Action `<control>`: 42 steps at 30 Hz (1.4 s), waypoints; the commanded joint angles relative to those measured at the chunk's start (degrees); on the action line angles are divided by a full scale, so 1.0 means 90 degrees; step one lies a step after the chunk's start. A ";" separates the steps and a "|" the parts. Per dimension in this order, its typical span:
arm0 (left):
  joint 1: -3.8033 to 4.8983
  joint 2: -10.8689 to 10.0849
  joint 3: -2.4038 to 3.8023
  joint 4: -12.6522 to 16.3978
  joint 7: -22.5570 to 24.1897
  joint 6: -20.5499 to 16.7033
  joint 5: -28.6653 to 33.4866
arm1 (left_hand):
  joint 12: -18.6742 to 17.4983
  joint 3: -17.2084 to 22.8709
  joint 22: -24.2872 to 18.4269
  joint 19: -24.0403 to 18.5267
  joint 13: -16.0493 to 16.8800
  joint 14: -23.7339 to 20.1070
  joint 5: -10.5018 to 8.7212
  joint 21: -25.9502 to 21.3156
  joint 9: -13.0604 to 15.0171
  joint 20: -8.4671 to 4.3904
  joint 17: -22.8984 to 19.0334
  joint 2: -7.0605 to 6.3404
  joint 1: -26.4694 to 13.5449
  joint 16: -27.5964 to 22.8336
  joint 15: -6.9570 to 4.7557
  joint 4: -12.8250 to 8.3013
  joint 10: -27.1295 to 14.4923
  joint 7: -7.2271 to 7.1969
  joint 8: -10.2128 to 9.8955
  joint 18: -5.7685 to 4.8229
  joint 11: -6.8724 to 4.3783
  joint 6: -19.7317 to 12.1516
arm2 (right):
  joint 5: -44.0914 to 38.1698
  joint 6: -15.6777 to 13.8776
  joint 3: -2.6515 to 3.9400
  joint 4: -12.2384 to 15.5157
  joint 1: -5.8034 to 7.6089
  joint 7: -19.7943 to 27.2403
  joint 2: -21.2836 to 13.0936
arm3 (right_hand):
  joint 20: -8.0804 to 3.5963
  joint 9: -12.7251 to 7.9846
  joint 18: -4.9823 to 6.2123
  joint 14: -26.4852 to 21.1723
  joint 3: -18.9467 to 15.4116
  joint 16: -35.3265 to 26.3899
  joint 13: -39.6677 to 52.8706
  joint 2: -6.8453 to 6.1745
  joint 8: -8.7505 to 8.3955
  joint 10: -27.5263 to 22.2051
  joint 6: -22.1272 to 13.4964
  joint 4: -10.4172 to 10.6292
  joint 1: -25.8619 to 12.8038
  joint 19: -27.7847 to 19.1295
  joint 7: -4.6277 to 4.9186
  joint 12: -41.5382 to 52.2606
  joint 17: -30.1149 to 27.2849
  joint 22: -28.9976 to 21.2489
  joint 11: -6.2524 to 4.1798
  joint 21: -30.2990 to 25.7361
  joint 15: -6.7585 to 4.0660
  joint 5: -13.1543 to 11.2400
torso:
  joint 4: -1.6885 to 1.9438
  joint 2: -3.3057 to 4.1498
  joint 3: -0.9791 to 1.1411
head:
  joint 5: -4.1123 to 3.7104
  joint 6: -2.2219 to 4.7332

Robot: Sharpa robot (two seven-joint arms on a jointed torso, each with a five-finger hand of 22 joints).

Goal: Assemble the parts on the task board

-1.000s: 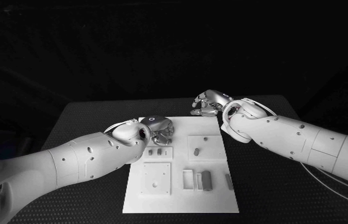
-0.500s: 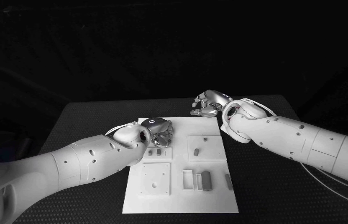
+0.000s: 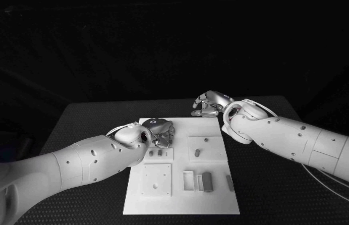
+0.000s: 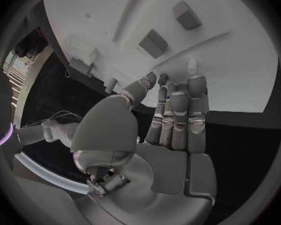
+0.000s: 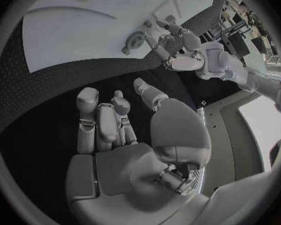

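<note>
Black counter (image 3: 87, 119) carries the task board (image 3: 182, 205), parts (image 3: 207, 181) lying loose at its near end. I judge assembly barely begun: my left hand (image 3: 159, 131) rests curled on the board; whether it holds anything I cannot tell. My right hand (image 3: 209, 104) waits empty, fingers apart, past the far edge.

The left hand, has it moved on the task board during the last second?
Yes. In the head view the left hand has moved slightly toward the near edge of the task board, toward the two small upright parts. The board itself lies as before.
</note>
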 commanded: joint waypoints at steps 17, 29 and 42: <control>-0.0102 0.0104 0.0002 -0.0149 0.0098 0.0009 0.0054 | -0.0008 0.0034 0.0143 0.0061 0.0038 0.0093 0.0010 0.0068 -0.0044 -0.0082 0.0014 0.0149 -0.0002 0.0047 -0.0069 -0.0016 0.0073 -0.0007 0.0011 0.0773 -0.0010 0.0056 | -0.0017 0.0051 0.0002 -0.0001 -0.0002 0.0027 0.0010 | -0.0027 0.0012 0.0545 -0.0030 -0.0020 -0.0031 -0.0008 0.0019 -0.0040 -0.0043 -0.0003 0.0022 -0.0015 0.0002 0.0056 -0.0022 -0.0004 0.0108 -0.0016 -0.0028 -0.0003 0.0008 | -0.0004 0.0002 0.0001 | -0.0035 0.0001; -0.0131 0.0132 0.0002 -0.0203 0.0014 0.0111 0.0048 | 0.0025 0.0129 0.0138 0.0087 0.0101 0.0152 0.0012 0.0094 -0.0066 -0.0118 0.0006 0.0292 0.0096 0.0031 -0.0127 -0.0073 0.0251 -0.0034 0.0035 0.0760 -0.0071 0.0135 | -0.0017 0.0052 0.0002 -0.0004 -0.0002 0.0027 0.0011 | -0.0027 0.0013 0.0545 -0.0028 -0.0021 -0.0030 -0.0008 0.0019 -0.0040 -0.0043 -0.0002 0.0022 -0.0015 0.0002 0.0056 -0.0022 0.0000 0.0108 -0.0016 -0.0029 -0.0003 0.0008 | -0.0005 0.0002 0.0003 | -0.0047 -0.0012; -0.0146 0.0123 0.0002 -0.0200 -0.0008 0.0263 -0.0114 | 0.0078 0.0312 0.0132 0.0127 0.0234 0.0261 0.0006 0.0119 -0.0073 -0.0185 0.0012 0.0236 0.0278 0.0029 -0.0221 -0.0161 0.0506 -0.0097 0.0102 0.0709 -0.0167 0.0298 | -0.0017 0.0058 0.0002 -0.0009 -0.0002 0.0029 0.0016 | -0.0026 0.0014 0.0545 -0.0033 -0.0022 -0.0033 -0.0009 0.0019 -0.0040 -0.0044 0.0000 0.0022 -0.0016 0.0001 0.0056 -0.0022 -0.0008 0.0108 -0.0016 -0.0029 -0.0003 0.0008 | -0.0002 0.0000 0.0004 | -0.0057 -0.0023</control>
